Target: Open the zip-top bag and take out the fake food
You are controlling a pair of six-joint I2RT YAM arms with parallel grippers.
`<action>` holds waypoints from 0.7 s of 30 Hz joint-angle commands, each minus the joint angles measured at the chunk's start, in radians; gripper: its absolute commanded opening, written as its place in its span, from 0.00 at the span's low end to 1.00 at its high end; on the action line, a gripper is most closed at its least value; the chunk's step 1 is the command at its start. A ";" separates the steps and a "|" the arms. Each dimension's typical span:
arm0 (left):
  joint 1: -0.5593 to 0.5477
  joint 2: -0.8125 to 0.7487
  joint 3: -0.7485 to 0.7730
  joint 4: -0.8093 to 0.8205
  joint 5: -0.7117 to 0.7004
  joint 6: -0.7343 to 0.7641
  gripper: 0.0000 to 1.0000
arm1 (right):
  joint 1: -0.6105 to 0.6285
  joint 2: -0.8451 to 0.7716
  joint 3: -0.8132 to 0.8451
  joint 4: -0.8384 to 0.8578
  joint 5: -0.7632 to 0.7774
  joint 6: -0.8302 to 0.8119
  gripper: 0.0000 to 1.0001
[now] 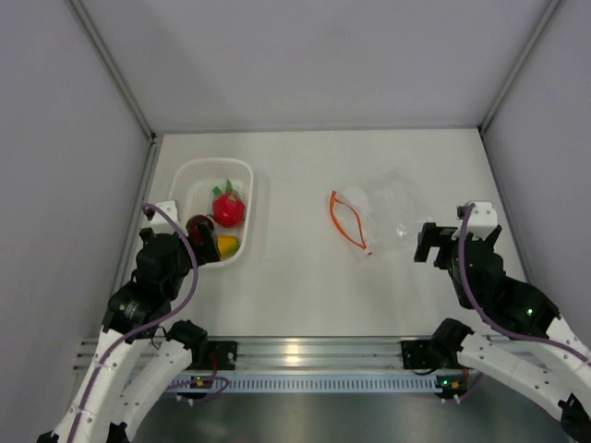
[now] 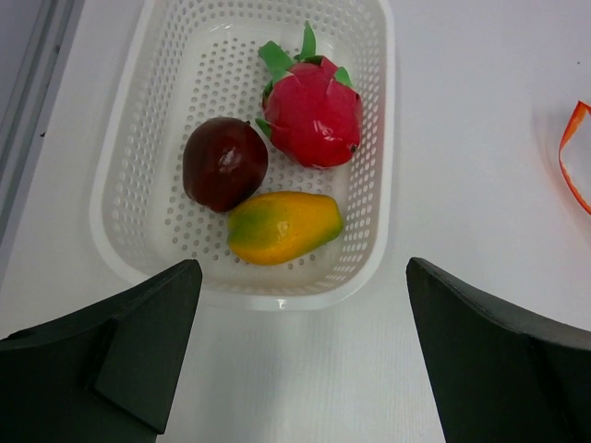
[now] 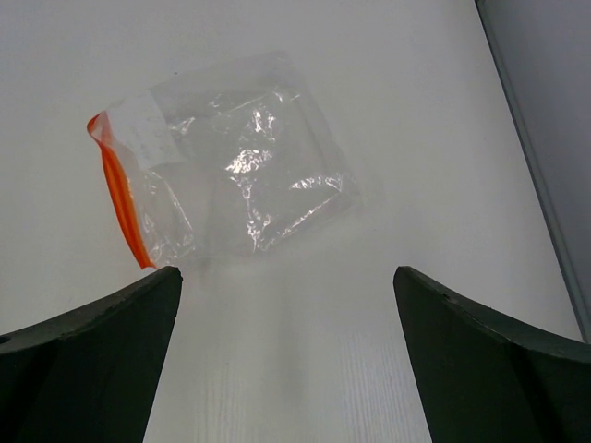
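The small clear crinkly plastic bag with the orange-red zip strip (image 3: 242,180) lies flat a little right of the middle of the tabletop (image 1: 305,286), mouth open, nothing inside. The three toy fruits, a red one with green leaves (image 2: 312,109), a dark maroon round one (image 2: 224,162) and a yellow-orange oval one (image 2: 284,226), sit in the white holey plastic basket (image 2: 125,198) near the left edge, so they cannot roll away. The left gripper (image 2: 300,281) by the basket and the right gripper (image 3: 286,277) by the bag are spread wide, holding nothing. The job looks done.

White perforated basket (image 2: 129,129) on table (image 1: 305,286)
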 commanded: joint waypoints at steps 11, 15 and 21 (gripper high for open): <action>0.010 0.019 -0.004 0.080 0.037 0.028 0.99 | -0.001 0.032 -0.012 -0.007 0.005 0.030 0.99; 0.013 0.017 -0.006 0.080 0.034 0.028 0.99 | 0.000 0.020 -0.010 0.010 -0.007 0.033 0.99; 0.015 0.019 -0.006 0.080 0.030 0.021 0.99 | 0.000 0.006 -0.026 0.029 -0.006 0.026 0.99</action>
